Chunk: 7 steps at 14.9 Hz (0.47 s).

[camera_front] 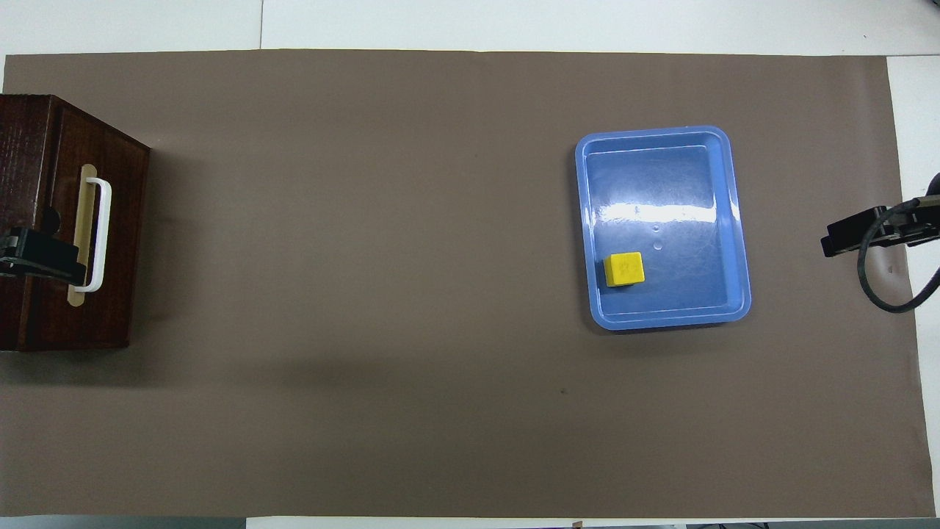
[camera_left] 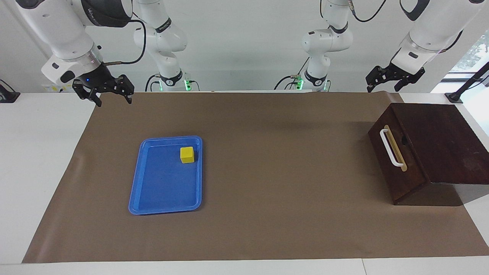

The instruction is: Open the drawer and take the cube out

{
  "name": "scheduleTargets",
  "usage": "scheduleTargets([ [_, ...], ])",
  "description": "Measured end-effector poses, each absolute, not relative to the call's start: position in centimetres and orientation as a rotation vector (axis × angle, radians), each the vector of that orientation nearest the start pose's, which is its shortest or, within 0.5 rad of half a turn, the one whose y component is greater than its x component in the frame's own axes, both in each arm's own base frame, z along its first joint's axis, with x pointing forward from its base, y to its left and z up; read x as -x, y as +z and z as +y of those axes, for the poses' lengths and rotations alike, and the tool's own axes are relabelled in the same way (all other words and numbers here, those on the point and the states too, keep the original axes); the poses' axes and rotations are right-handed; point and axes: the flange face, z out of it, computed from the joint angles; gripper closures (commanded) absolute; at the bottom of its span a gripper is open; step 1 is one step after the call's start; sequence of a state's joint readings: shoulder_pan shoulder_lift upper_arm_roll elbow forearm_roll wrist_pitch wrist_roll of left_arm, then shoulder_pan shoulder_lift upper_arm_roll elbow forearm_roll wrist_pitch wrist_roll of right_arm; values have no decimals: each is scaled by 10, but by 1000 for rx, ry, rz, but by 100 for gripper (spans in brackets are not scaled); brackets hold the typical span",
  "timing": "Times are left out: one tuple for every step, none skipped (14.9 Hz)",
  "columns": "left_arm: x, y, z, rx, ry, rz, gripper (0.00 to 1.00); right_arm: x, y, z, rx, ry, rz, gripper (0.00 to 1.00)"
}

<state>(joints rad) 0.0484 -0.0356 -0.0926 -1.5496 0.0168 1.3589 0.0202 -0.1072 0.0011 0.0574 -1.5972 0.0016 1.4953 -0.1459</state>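
The drawer [camera_left: 399, 168] is pushed in flush in its dark brown wooden box, its white bar handle [camera_left: 390, 148] facing the middle of the table; in the overhead view the drawer [camera_front: 117, 220] is at the left arm's end. The yellow cube [camera_left: 187, 154] [camera_front: 624, 269] lies in a blue tray [camera_left: 153, 208] [camera_front: 664, 317], in the corner nearest the robots. My right gripper [camera_left: 114, 101] hangs open and empty over the mat's edge at the robots' end. My left gripper [camera_left: 383, 89] hangs open and empty above the mat's edge, by the wooden box.
A brown mat [camera_left: 282, 172] covers most of the white table. The wooden box's top [camera_left: 443, 141] is flat. A black cable [camera_front: 881, 286] loops down from the right arm.
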Motion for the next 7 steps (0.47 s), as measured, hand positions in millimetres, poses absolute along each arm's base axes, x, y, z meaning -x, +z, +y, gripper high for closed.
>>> scheduleTargets([
  [-520, 636, -22, 3111, 240, 97, 0, -545, 605, -27, 3123, 160, -150, 0],
  [-520, 636, -22, 3113, 239, 97, 0, -545, 606, -27, 3123, 160, -150, 0],
  [-520, 636, -23, 3115, 238, 97, 0, -545, 606, -27, 3123, 159, -150, 0],
  [-520, 637, -23, 3115, 237, 98, 0, -545, 606, -27, 3123, 158, -150, 0],
  [-520, 637, -23, 3116, 236, 98, 0, -545, 606, -27, 3123, 157, -150, 0],
  [-521, 637, -23, 3116, 233, 99, 0, -545, 606, -27, 3123, 156, -151, 0],
  [-521, 637, -24, 3117, 229, 100, 0, -545, 607, -27, 3123, 156, -151, 0],
])
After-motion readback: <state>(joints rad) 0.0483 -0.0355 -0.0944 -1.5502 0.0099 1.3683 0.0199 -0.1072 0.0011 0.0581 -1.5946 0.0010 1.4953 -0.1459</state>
